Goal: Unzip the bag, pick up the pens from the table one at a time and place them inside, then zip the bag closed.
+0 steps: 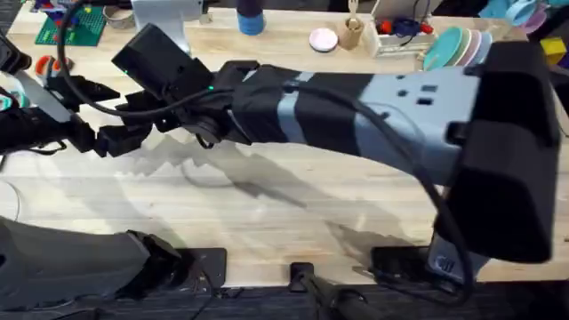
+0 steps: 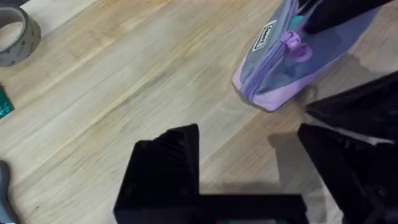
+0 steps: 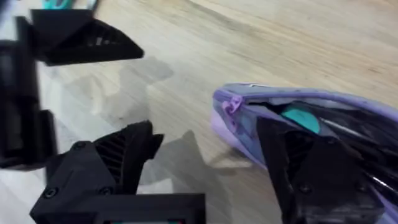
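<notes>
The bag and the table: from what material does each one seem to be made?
The bag looks like soft woven fabric, lavender with a matte finish: it sags and creases, and a plastic-looking purple zipper pull hangs on it. The table looks like light wooden planks with a smooth, slightly glossy finish: long grain lines and seams show.

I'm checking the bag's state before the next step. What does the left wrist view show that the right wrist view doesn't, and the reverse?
Left wrist view: a tape roll at the table's far side, and the white label on the bag, with the left gripper open and short of it.
Right wrist view: the bag's unzipped mouth from close up, with one finger of the open right gripper at the opening.
Both: the bag, its purple zipper pull, something teal inside, and the table.
</notes>
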